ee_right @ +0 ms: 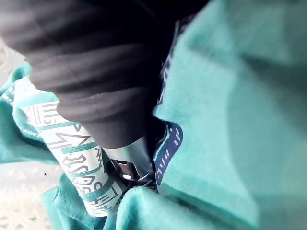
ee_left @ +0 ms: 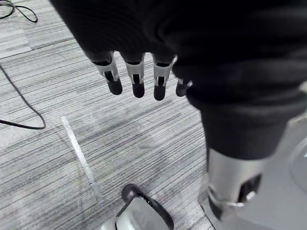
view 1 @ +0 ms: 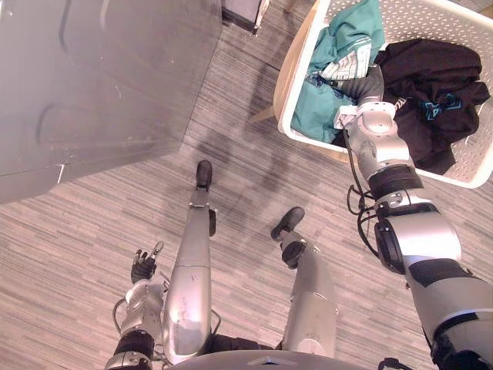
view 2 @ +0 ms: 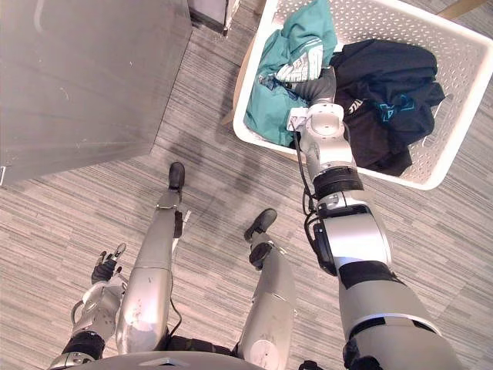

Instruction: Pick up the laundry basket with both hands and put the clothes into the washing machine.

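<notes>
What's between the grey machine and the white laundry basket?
Striped carpet, bare but for a dark object and a wooden piece beside the laundry basket, in both eye views.

- right arm [view 1: 420,239]: rounded silver-grey shells, split by black bands at the joints, small white bracket by the wrist
- right hand [view 1: 370,83]: dark ribbed cover over the back and wrist
- left arm [view 1: 143,302]: same silver-grey shell, black ring lower down
- left hand [view 1: 142,268]: black ribbed cover; fingers [ee_left: 135,72] silver with black slots and rounded dark tips
</notes>
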